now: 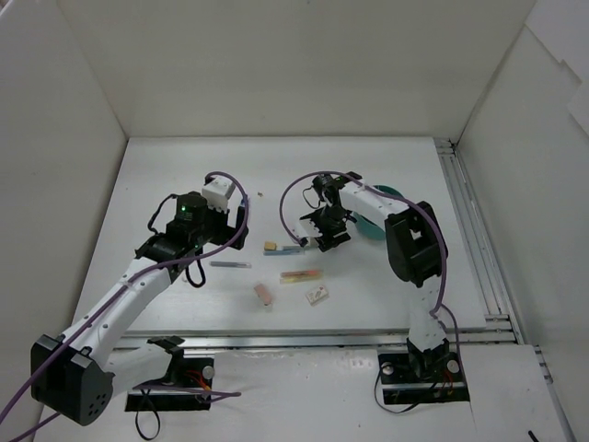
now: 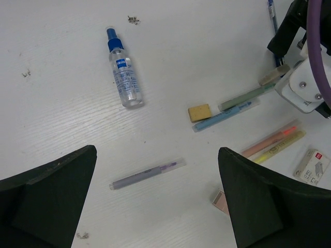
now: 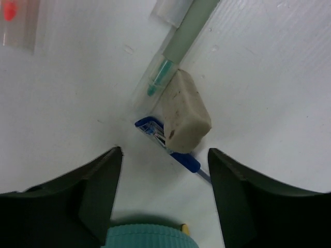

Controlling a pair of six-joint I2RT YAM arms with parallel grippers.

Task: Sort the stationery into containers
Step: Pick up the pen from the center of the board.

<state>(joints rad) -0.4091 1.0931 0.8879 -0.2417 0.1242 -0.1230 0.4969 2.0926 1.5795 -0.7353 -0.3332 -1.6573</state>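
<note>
Tip: your right hand (image 3: 164,152) hangs spread over the off-white rubber eraser block (image 3: 183,111), which rests on a blue plastic pen (image 3: 182,158) on the white bench (image 3: 269,77). Centre up, pinch eraser only.

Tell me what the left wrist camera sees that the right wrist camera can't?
Only the left wrist view shows the little bottle, the purple-grey pen and the tan cube. Only the right wrist view shows an edge of what looks like the teal bowl. Both show the beige eraser beside the green pen on the white table.
</note>
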